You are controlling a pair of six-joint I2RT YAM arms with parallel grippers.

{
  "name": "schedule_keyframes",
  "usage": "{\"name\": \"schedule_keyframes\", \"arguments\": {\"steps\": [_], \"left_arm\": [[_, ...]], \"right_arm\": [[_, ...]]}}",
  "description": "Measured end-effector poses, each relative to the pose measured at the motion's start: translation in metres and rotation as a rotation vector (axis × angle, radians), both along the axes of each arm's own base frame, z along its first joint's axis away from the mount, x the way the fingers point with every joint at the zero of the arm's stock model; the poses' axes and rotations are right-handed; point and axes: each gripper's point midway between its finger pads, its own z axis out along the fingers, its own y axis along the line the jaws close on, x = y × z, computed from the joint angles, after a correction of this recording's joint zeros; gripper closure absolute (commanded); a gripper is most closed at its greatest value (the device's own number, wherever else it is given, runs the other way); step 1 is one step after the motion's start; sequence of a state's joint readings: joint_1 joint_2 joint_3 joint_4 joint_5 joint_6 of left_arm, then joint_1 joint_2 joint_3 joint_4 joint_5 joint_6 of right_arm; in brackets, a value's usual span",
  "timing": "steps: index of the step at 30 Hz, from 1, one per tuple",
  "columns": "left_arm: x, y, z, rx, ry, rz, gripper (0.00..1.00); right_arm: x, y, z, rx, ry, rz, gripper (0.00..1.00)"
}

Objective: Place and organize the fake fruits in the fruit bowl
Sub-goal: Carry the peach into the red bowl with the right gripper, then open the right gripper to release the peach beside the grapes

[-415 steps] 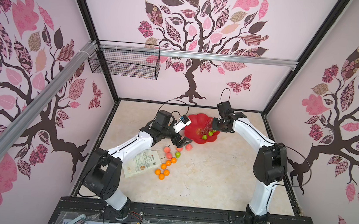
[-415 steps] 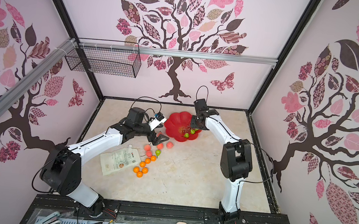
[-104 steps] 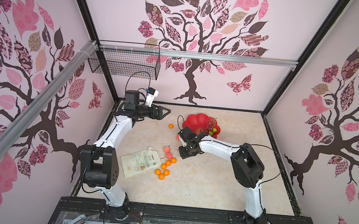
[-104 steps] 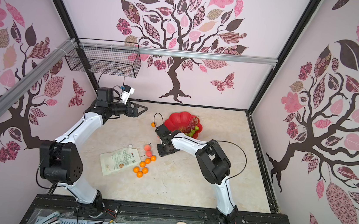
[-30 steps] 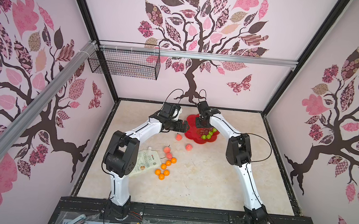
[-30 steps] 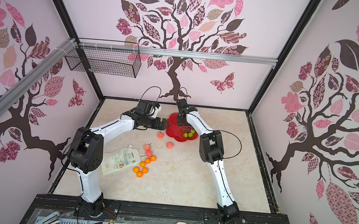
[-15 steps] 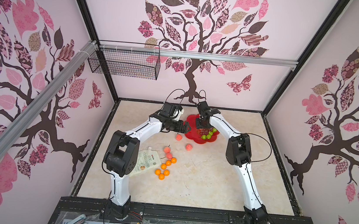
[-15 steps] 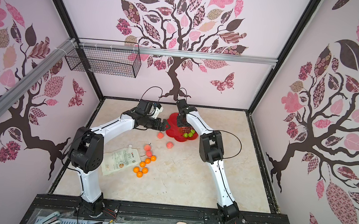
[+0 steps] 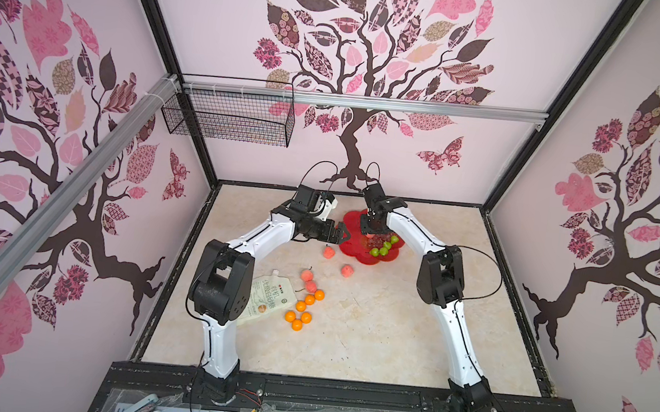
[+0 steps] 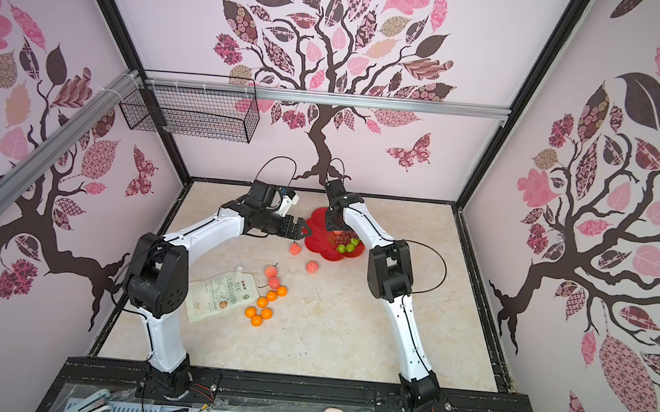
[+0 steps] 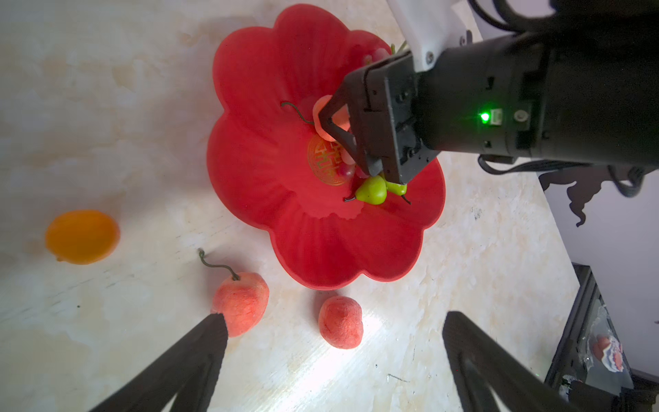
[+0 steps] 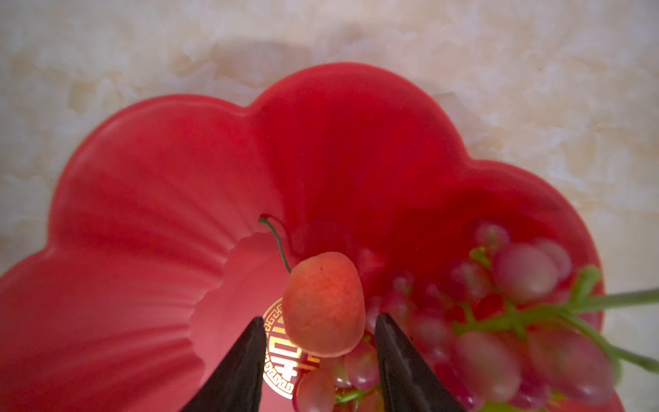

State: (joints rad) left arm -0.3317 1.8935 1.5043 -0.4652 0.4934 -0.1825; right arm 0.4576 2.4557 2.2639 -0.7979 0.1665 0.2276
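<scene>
- Notably, the right gripper (image 12: 317,319) blocks much of the bowl's contents in the left wrist view. In the right wrist view, the grape bunch (image 12: 524,271) is blurred and its green stalk is cut off at the frame edge.
- Your left arm covers one edge of the white pouch (image 9: 268,296) in both top views.
- The fruit bowl (image 9: 353,223) is glossy red, flower-shaped, with a gold-marked centre. It stands on the counter (image 9: 370,324) near the back wall, between your two grippers.
- Inside it, a peach (image 12: 322,303) lies at the centre against the grapes, with green pears (image 11: 372,189) beside them.
- The right fingers stand apart, flanking that peach with a narrow gap on each side.
- The peach's long axis runs away from those fingers, its stem curving toward the petal wall.
- The left gripper (image 11: 333,317) sits by the bowl's rim, fingers wide apart with nothing between them. One fingertip overlaps a loose peach (image 11: 240,306); contact cannot be confirmed. Its stem points away from the gripper.
- Six oranges (image 9: 303,308) lie clustered beside the pouch.
</scene>
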Motion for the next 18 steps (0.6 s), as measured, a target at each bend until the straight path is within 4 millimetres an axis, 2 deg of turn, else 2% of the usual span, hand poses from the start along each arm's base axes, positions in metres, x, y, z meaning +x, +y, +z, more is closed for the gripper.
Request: {"name": "schedule_keyframes", "arguments": {"steps": [5, 7, 10, 12, 18], "left_arm": [[0.016, 0.036, 0.014, -0.017, -0.03, 0.069, 0.02], [0.021, 0.048, 0.016, -0.014, -0.037, 0.088, 0.02], [0.024, 0.057, 0.016, -0.016, -0.039, 0.096, 0.01], [0.026, 0.065, 0.017, -0.028, -0.037, 0.105, 0.02], [0.034, 0.094, 0.02, -0.052, -0.035, 0.153, 0.01]], "right_arm": [[-0.022, 0.015, 0.039, 0.015, -0.077, 0.031, 0.47], [-0.032, 0.032, 0.058, 0.038, -0.119, 0.064, 0.47], [-0.044, 0.055, 0.076, 0.071, -0.157, 0.102, 0.47], [-0.053, 0.076, 0.082, 0.098, -0.17, 0.134, 0.47], [-0.077, 0.112, 0.081, 0.134, -0.153, 0.195, 0.47]]}}
